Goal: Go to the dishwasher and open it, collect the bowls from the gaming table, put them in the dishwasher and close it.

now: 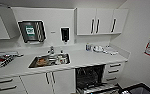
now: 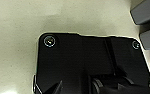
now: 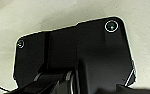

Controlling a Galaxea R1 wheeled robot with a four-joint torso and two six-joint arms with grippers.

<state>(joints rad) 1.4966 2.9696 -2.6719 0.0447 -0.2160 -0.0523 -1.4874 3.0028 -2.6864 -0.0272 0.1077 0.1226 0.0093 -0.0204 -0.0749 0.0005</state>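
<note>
White counter (image 1: 88, 58) with steel sink (image 1: 50, 60) holding dishes, dishwasher (image 1: 89, 77) open beneath at right, rack partly cut off, wall cabinets (image 1: 101, 21) above, end effector states impossible to tell.

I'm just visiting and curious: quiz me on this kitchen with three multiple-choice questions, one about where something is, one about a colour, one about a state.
1. Where is the dishwasher?
A. Under the counter, right of the sink
B. Left of the sink
C. On the counter

2. What colour are the handles on the wall cupboards?
A. Red
B. Black
C. Gold

3. How is the dishwasher's door?
A. Shut
B. Taken off
C. Folded down, open

Answers:
1. A: its dark opening sits below the counter, right of the sink.
2. B: dark bars stand out on the white doors.
3. C: the racks inside are exposed.
</note>
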